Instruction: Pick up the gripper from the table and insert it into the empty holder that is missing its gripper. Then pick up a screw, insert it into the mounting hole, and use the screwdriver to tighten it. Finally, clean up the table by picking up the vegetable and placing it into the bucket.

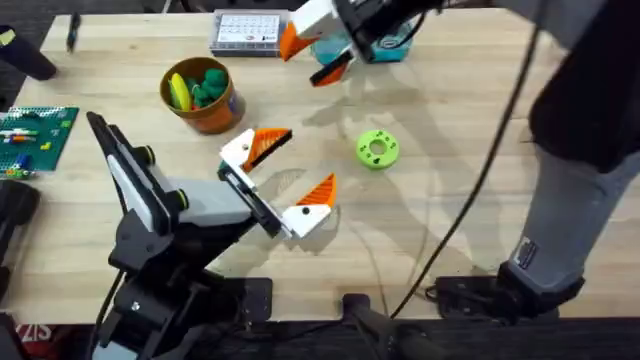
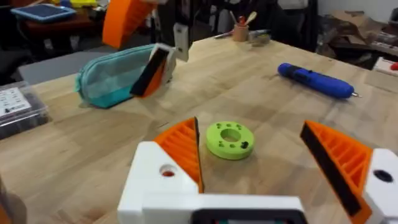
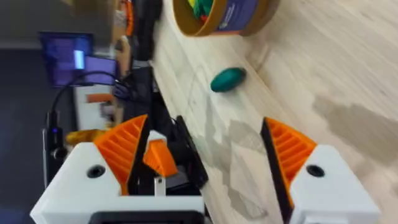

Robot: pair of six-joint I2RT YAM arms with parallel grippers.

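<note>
Closest to the arms' bases, the left gripper point(image 1: 292, 175) hangs low over the middle of the wooden counter point(image 1: 450, 200), its jaws spread wide with nothing between them. Just beyond it lies the lime green disc with holes point(image 1: 377, 149), flat on the wood. Off to the left, a little farther back, stands the bucket point(image 1: 202, 95), upright, with yellow and green toy pieces inside (I cannot make out which pieces they are). In the right wrist view the vegetable point(image 3: 227, 79) lies on the bare counter near the bucket's foot, apart from it. Farther back, the right gripper point(image 1: 318, 58) is raised over the far part of the counter, jaws also wide and empty, close to the teal oblong case point(image 2: 118, 74). To the left of that sits a clear compartment box point(image 1: 248, 32) at the far edge. The screwdriver point(image 2: 316, 80) lies on its side on the counter, well apart from the disc, out to the right of it.
</note>
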